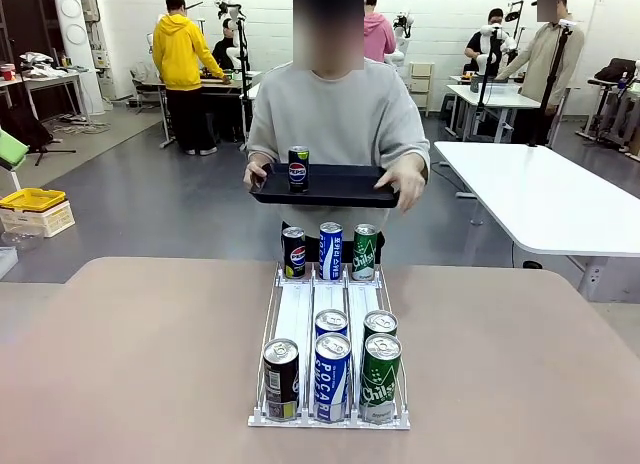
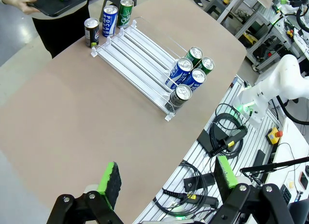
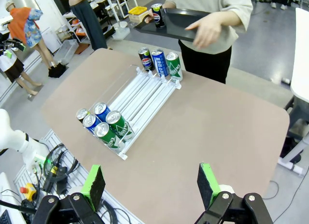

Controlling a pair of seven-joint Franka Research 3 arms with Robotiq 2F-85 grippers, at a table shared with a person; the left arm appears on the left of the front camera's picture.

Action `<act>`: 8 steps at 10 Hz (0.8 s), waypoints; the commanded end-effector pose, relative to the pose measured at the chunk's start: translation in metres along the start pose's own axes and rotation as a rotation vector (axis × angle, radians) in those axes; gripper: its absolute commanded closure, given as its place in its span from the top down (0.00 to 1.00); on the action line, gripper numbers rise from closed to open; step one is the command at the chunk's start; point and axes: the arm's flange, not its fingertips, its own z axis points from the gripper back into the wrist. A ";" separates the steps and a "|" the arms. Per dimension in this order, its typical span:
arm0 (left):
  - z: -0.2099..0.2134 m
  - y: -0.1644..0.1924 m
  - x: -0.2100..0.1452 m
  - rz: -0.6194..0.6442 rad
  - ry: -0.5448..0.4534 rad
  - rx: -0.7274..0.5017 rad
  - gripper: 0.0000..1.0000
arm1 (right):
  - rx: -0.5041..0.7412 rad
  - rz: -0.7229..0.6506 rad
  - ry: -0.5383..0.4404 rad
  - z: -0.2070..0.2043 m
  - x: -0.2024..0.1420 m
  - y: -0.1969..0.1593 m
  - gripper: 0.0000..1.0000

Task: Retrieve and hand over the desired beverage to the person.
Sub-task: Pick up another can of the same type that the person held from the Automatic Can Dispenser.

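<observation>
Fingers point(image 2: 110, 178) of the left gripper point(image 2: 168, 175) and right gripper point(image 3: 150, 183) stand apart, empty, over the tabletop point(image 1: 150, 364); person point(image 1: 335, 114) holds tray point(image 1: 340, 196) with can point(image 1: 298, 169).

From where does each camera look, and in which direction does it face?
Front view: fixed at the robot's side, facing across the table and rack of cans to the person, whose hands hold a black tray.
Left wrist view: above the table, looking down past the open left gripper at the rack.
Right wrist view: the same, past the open right gripper.
Both wrist views share the rack and the tray.
</observation>
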 end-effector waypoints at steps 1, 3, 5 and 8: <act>0.001 -0.002 -0.001 -0.011 -0.012 -0.015 1.00 | 0.019 0.006 -0.003 -0.001 0.001 -0.001 1.00; 0.001 -0.002 -0.001 -0.011 -0.012 -0.015 1.00 | -0.033 0.000 0.139 -0.024 0.018 0.019 1.00; 0.001 -0.002 -0.001 -0.011 -0.012 -0.015 1.00 | -0.073 -0.018 0.411 -0.085 0.055 0.072 1.00; 0.001 -0.002 -0.001 -0.011 -0.012 -0.015 1.00 | -0.254 -0.172 0.603 -0.182 0.072 0.143 1.00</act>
